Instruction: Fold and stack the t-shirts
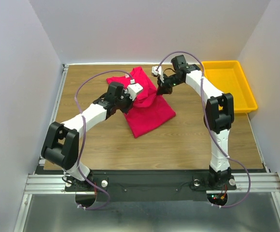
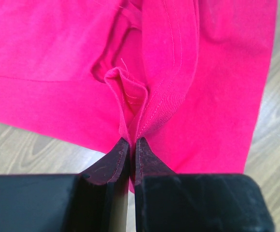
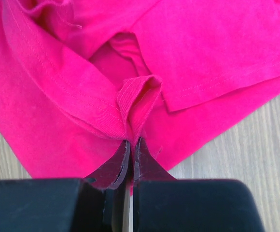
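The left gripper [image 2: 130, 142] has its jaws pressed together on a doubled, ribbed edge of the shirt [image 1: 152, 116]. The right gripper [image 3: 131, 143] pinches a similar small pleat of stitched hem in the same way. Both bites sit at the very tips, so little cloth is caught.

The step looks like a two-handed fold: the held far part is to be carried over the part lying flat. To do it well, the arms should rise together and travel at one pace. The edge between them needs to be taut enough not to sag, but not so taut that the thin pinches slip. The carried edge should come down square on the flat part, and the jaws should part only once the cloth rests on it. A stray sleeve bunched beneath would spoil the rectangle.

In the top view the shirt lies mid-table [image 1: 188, 145], crumpled at its far end. Its flat body runs off toward 5 o'clock from the grippers. The left gripper holds it at its 10 o'clock side, the right at about 1 o'clock. In each wrist view the cloth fans out from the tips toward 12 o'clock. The tray [image 1: 227, 82] stands apart at the shirt's 2 o'clock.
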`<state>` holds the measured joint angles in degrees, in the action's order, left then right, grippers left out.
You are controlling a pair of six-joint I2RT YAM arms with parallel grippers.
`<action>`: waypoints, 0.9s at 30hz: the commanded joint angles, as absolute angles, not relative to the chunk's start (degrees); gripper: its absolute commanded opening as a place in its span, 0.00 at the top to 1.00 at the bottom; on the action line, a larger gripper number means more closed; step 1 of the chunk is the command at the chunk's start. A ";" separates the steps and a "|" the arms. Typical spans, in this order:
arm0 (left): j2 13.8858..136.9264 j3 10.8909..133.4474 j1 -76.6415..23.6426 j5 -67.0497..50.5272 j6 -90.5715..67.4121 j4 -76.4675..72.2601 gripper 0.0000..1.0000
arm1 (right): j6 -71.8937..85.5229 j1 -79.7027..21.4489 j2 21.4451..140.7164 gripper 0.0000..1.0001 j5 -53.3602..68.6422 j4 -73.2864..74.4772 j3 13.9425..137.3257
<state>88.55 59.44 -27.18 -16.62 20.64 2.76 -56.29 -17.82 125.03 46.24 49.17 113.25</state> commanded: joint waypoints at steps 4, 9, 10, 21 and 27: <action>90.26 64.07 -24.79 -18.72 22.06 0.88 1.00 | -52.48 -18.37 127.97 1.00 44.65 46.67 119.09; 91.84 65.21 -23.82 -19.51 22.59 1.40 1.00 | -51.59 -18.37 129.64 0.99 44.30 46.49 121.02; 92.45 65.39 -23.73 -19.60 22.67 1.49 1.00 | -51.33 -18.28 129.81 1.00 44.21 46.32 121.29; 95.10 66.97 -23.29 -20.92 22.68 1.85 1.00 | -51.06 -18.46 130.17 1.00 43.60 45.88 120.67; 96.24 67.41 -23.12 -21.18 22.68 2.28 1.00 | -50.89 -18.37 130.69 0.99 43.16 45.70 120.67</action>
<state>95.92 64.34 -23.51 -19.66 22.02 2.94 -51.51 -18.06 129.91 43.22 48.34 118.78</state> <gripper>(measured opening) 0.167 0.041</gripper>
